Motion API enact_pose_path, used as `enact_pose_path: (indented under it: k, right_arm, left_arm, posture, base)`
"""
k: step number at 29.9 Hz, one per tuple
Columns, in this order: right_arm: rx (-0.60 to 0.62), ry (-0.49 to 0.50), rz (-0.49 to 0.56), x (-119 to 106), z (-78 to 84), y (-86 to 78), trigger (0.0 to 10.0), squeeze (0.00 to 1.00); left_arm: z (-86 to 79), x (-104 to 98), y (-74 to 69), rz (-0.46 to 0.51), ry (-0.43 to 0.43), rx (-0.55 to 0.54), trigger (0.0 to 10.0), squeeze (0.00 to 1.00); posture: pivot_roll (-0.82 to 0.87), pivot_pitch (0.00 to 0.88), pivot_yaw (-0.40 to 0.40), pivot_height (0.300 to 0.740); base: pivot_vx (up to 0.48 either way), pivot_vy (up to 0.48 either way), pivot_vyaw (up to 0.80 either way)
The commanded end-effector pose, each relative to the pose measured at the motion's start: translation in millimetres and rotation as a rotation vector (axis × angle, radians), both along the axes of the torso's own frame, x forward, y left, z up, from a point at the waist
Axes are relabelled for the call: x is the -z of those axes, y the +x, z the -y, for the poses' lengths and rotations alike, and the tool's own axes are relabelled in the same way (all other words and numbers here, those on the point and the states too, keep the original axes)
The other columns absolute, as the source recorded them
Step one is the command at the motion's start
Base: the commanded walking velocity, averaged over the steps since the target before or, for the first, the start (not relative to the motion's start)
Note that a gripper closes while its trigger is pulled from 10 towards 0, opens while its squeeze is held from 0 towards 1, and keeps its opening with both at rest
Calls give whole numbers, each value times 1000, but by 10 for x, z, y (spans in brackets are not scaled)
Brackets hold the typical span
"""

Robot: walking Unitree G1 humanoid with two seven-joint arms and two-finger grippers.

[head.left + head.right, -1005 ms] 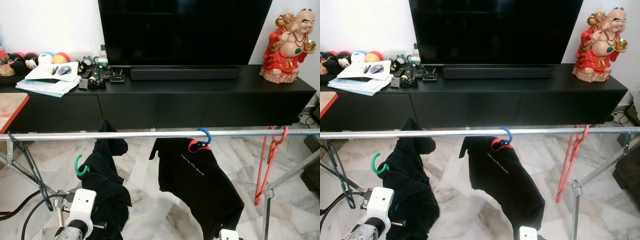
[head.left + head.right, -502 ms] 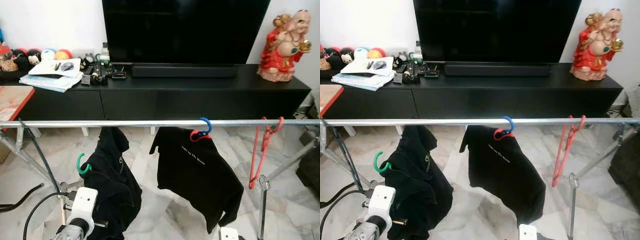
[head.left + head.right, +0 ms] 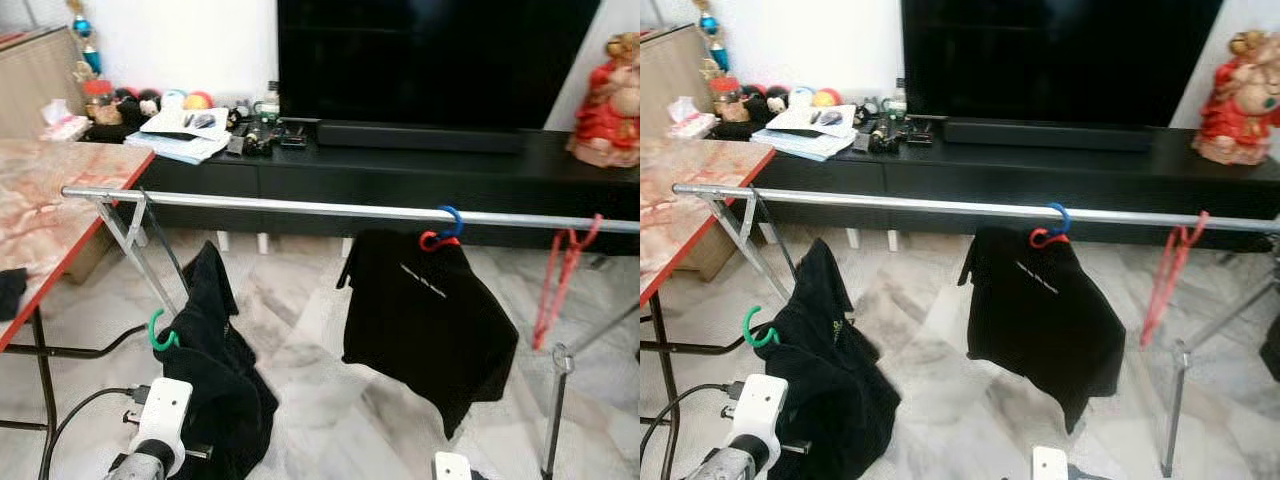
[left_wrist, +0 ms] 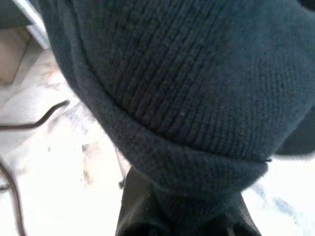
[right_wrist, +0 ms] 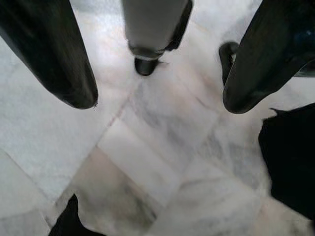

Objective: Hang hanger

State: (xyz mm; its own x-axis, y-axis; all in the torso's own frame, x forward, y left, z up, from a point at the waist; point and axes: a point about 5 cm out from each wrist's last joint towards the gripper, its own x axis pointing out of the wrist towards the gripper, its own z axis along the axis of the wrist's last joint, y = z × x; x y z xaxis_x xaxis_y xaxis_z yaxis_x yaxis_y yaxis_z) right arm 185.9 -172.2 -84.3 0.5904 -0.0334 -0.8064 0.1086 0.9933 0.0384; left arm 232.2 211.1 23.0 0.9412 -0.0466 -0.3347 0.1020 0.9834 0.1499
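Left gripper (image 4: 184,216): lower left of the head views, below the white wrist block; fingers buried in dark knit cloth, clamped on the black garment.
Right gripper (image 5: 157,83): pointing down at pale marble floor (image 5: 147,162), two black fingers (image 5: 54,59) spread wide apart, holding nothing.
Black garment (image 3: 215,375): lower left of frame, hanging from the left gripper, well below the rail.
Hanger (image 3: 160,330): green hook poking up out of the black garment at lower left, curled open side up, not on the rail.
Rail (image 3: 300,208): silver bar crossing the middle of the frame from left to right, on slanted metal legs.
Black shirt (image 3: 425,310): centre right, hanging from the rail on a red hanger with a blue hook (image 3: 447,222).
Red hanger (image 3: 562,275): far right, bare, hooked on the rail.
Black cabinet (image 3: 420,170): behind the rail, bearing a large dark television (image 3: 440,60), papers at upper left, a red figurine (image 3: 612,100) at upper right.
Table (image 3: 50,215): left edge, red-rimmed marbled top.
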Motion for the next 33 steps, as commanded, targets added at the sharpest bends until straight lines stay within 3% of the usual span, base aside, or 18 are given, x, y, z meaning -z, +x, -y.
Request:
enact_pose_path:
  k: [1,33]
  right_arm:
    - [6,0,-4,11,14,-26,10000,0]
    - [7,-2,-23,30,33,-66,10000,0]
  left_arm:
    - [-13,-72,18,38,-1,0,10000,0]
    - [-31,-126,21,32,-19,58,10000,0]
  posture:
    - [155,58,-18,740]
    - [162,65,-22,740]
  base:
    - [-277,0,0]
    - [-281,0,0]
